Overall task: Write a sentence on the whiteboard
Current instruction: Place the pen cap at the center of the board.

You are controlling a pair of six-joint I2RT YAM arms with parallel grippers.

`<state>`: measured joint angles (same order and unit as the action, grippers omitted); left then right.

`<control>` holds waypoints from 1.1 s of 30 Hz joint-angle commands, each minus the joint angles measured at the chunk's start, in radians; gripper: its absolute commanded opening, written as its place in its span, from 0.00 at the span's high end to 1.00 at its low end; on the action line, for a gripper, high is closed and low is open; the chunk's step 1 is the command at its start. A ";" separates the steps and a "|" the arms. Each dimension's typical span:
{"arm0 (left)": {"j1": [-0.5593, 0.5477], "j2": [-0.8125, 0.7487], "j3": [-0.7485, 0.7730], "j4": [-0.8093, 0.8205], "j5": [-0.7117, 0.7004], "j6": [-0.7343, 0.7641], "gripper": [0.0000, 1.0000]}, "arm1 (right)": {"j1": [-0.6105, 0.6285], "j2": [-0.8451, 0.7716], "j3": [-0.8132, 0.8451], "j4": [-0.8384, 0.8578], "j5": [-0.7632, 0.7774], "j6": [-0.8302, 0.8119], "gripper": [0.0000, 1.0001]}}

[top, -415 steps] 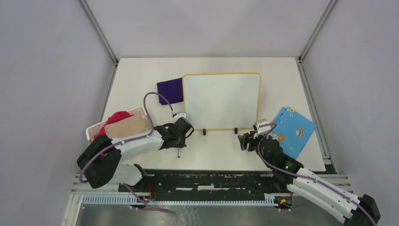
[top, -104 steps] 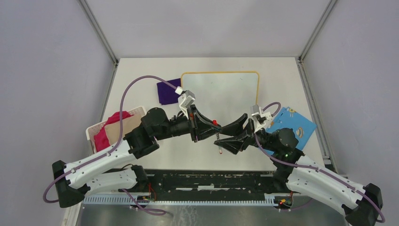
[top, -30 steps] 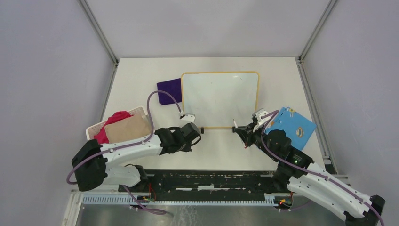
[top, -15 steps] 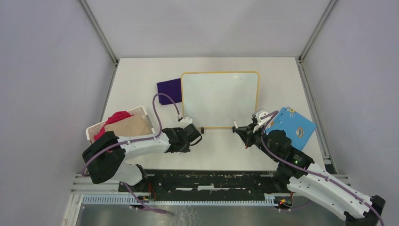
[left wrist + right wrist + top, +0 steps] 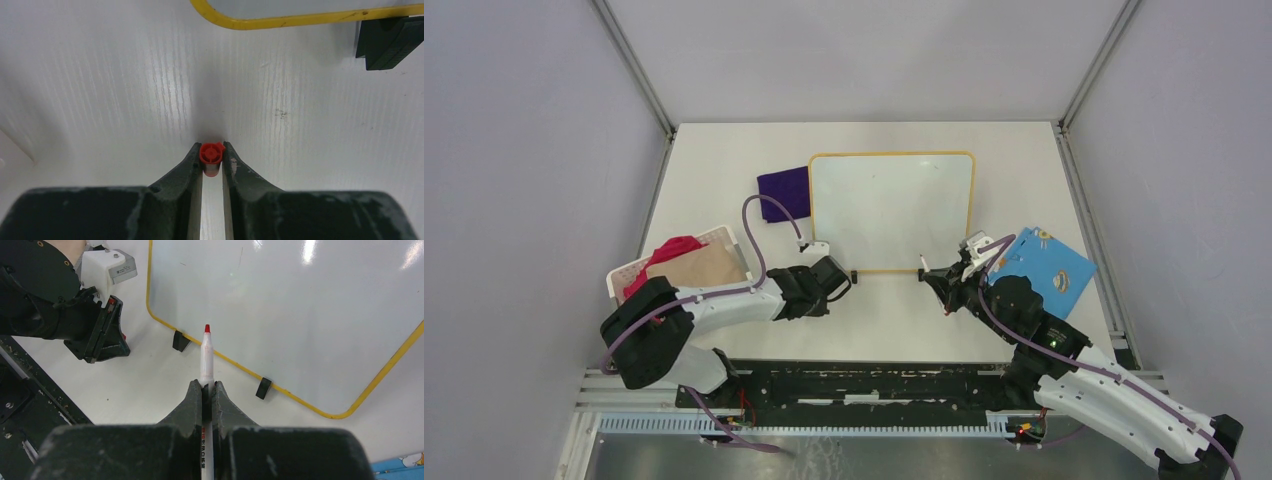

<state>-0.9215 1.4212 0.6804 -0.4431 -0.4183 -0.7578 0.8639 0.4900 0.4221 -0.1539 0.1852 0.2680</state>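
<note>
The whiteboard [image 5: 892, 210] lies flat on the counter [image 5: 714, 170], mid-frame in the top view. Low in the left wrist view, the left fingers [image 5: 194, 159] pinch a red marker cap [image 5: 210, 153]. The right fingers [image 5: 195, 395] clamp an uncapped red marker [image 5: 205, 355], its tip pointing up-frame over the board's yellow edge.

Both arms stretch forward, low. The left gripper [image 5: 211, 151] pinches a red cap [image 5: 211, 153] between its fingertips; the right gripper [image 5: 207, 386] clamps a marker [image 5: 205, 357], tip pointing ahead of its fingers.

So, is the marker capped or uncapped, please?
Uncapped: the marker in the right hand shows a bare red tip; the left hand holds its cap.
</note>
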 commanded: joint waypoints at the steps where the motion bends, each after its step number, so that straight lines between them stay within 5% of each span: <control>1: 0.003 0.028 -0.015 0.007 -0.010 -0.023 0.85 | 0.000 -0.006 0.005 0.047 0.004 0.016 1.00; 15: 0.003 0.007 -0.024 -0.006 -0.010 -0.024 0.67 | 0.001 -0.026 -0.006 0.043 0.008 0.022 1.00; 33: 0.001 -0.063 -0.002 -0.055 -0.018 -0.028 0.60 | -0.001 -0.037 -0.012 0.047 -0.005 0.030 1.00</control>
<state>-0.9203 1.3983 0.6666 -0.4522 -0.4217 -0.7578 0.8635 0.4637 0.4107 -0.1516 0.1841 0.2878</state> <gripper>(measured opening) 0.390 0.039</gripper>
